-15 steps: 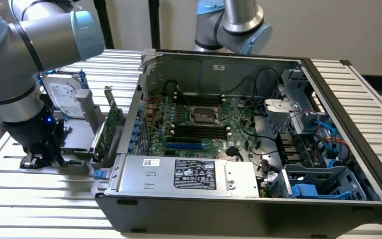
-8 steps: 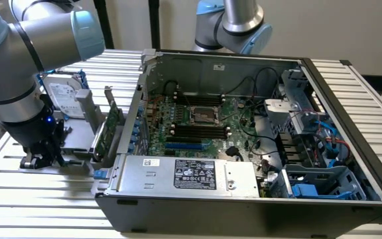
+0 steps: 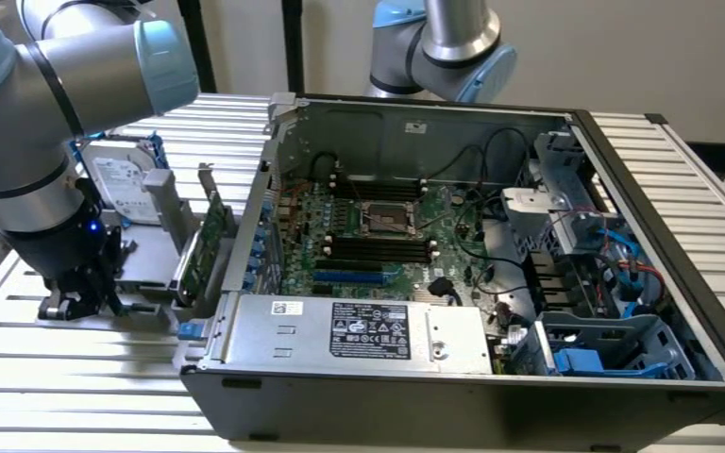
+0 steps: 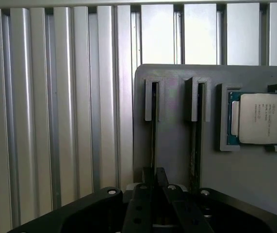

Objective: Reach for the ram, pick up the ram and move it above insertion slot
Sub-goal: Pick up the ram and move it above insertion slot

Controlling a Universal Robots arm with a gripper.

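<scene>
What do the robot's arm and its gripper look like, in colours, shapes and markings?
The arm has thick silver-grey tube segments with light blue rounded caps at the joints. Its wrist part is black and carries a small blue light. The gripper is black, with a broad curved body and small bright screw heads. No lettering can be read on them.

No print legible on power supply label (image 3: pixel 369 332) or processor (image 4: pixel 258 119)

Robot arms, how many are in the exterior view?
2. One arm is at the exterior view's left, reaching down beside the computer case; the other arm is behind the case, at the top. More may be off-frame.
</scene>
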